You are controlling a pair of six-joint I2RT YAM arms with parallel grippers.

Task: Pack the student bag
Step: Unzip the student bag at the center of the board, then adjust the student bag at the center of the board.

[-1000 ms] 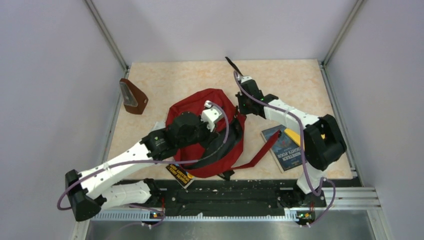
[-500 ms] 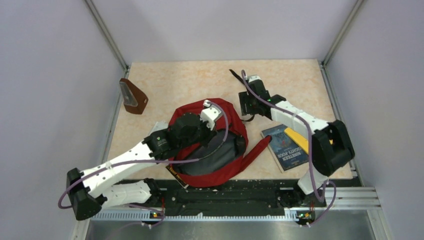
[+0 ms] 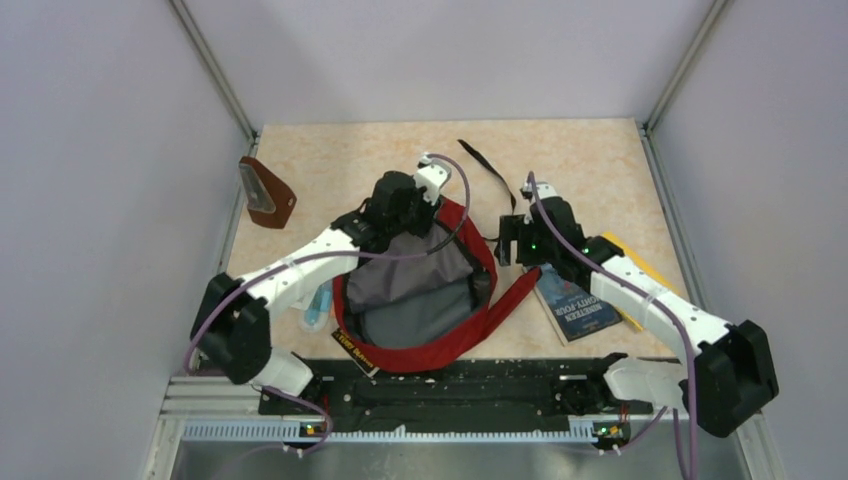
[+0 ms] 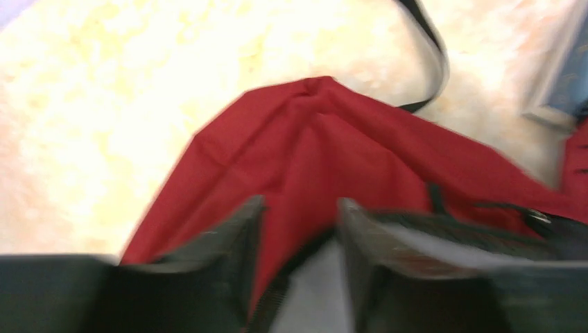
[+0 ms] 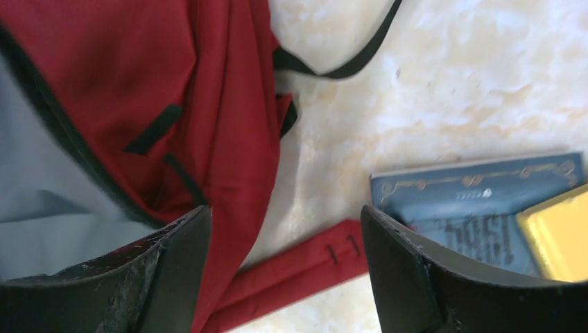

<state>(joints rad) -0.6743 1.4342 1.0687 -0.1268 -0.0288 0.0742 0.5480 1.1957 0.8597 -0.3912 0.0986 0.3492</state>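
The dark-red student bag (image 3: 484,262) lies open in the middle of the table, its grey lining (image 3: 410,290) facing up. My left gripper (image 3: 418,192) hovers over the bag's far rim. In the left wrist view, which is blurred, its jaws (image 4: 298,208) stand apart, with the red fabric (image 4: 326,146) and the zip edge below the gap. My right gripper (image 3: 508,240) sits just off the bag's right side. Its fingers (image 5: 284,222) are spread wide above the red shoulder strap (image 5: 312,263) and bare table, holding nothing.
A yellow book on a blue one lies right of the bag. A black-and-yellow book (image 3: 355,350) pokes out at the bag's near-left corner, beside a pale blue item (image 3: 318,305). A brown pouch (image 3: 266,192) stands far left. A black strap (image 3: 485,160) trails toward the back.
Both grippers have opened and let go of the bag. The bag's mouth now lies spread, showing grey lining. The left gripper moved to the far rim; the right one drew back.
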